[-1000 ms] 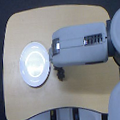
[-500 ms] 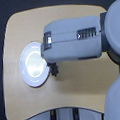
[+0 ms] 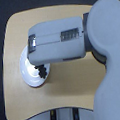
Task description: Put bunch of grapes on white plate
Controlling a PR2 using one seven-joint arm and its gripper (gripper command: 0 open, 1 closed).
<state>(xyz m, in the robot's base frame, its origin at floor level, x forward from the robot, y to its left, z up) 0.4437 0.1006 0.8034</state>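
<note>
The white plate (image 3: 27, 72) lies near the exterior view's left edge of the tan table, with its upper right part covered by my arm. My gripper (image 3: 40, 67) reaches from the right, and its grey body hides the fingers from above. The bunch of grapes (image 3: 43, 72) shows as a small dark cluster just under the gripper tip, over the right part of the plate. It has travelled with the gripper, so the gripper is shut on it. I cannot tell whether the grapes touch the plate.
The round-cornered tan table (image 3: 72, 90) fills most of the view. My bulky grey forearm and shoulder (image 3: 108, 49) cover the right side. A dark floor surrounds the table, and a pale base (image 3: 61, 116) shows at the bottom.
My arm has moved toward the exterior view's left, carrying the dark grape cluster from beside the plate to over its right part.
</note>
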